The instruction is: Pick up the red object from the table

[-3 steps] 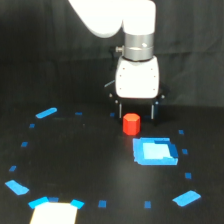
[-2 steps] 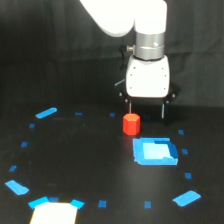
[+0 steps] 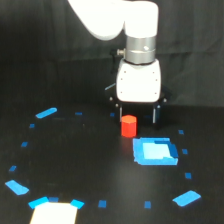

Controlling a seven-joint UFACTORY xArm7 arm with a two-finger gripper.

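You are looking at a flat black table (image 3: 65, 150) against an equally dark backdrop. Small blue tape marks (image 3: 46, 113) are dotted around it in a rough ring, the ones from 4 to 8 o'clock brighter cyan. At 3 o'clock of the ring's middle lies a larger blue square patch (image 3: 155, 152) with a paler, whitish-blue centre. The red object (image 3: 128, 126) is solid red-orange, slightly darker on its side than on its top. The gripper (image 3: 137, 116) has a plain white body and black fingers, under a silver-grey metal collar and a glossy white arm (image 3: 117, 17). At 7 o'clock, a cream-white sheet (image 3: 54, 214) glows at the frame's edge.
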